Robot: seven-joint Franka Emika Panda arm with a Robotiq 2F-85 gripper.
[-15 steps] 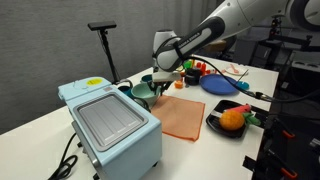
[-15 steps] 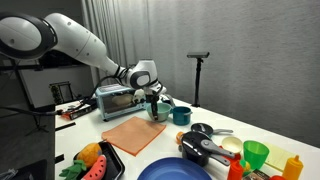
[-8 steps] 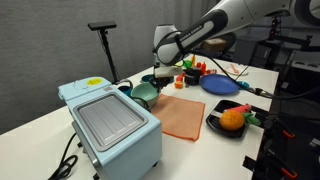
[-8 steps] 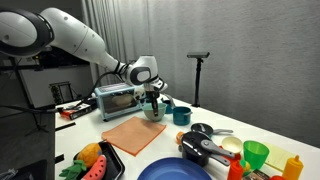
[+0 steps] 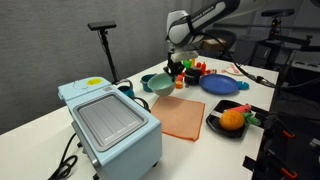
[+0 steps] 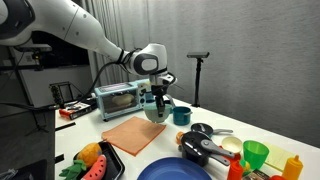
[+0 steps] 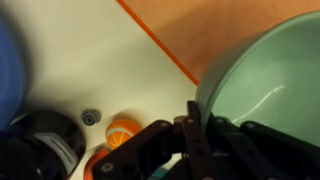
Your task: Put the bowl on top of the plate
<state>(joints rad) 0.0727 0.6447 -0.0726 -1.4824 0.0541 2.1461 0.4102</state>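
Note:
My gripper (image 5: 176, 72) is shut on the rim of the teal-green bowl (image 5: 160, 84) and holds it tilted in the air above the table, over the far edge of the orange cloth (image 5: 182, 115). The gripper (image 6: 157, 97) and the bowl (image 6: 155, 108) show in both exterior views. In the wrist view the fingers (image 7: 192, 125) pinch the bowl's rim (image 7: 268, 75). The blue plate (image 5: 220, 85) lies flat on the table beyond the bowl, apart from it; it also shows at the front edge of an exterior view (image 6: 170, 171).
A toaster oven (image 5: 110, 125) stands beside the cloth. A small dark teal cup (image 6: 181, 115) sits near the bowl. A black tray with an orange item (image 5: 232, 118), a black pan (image 6: 205, 150), a green cup (image 6: 256, 153) and bottles crowd the plate's side.
The gripper has lifted the bowl off the table near the toaster oven and carried it up and toward the blue plate.

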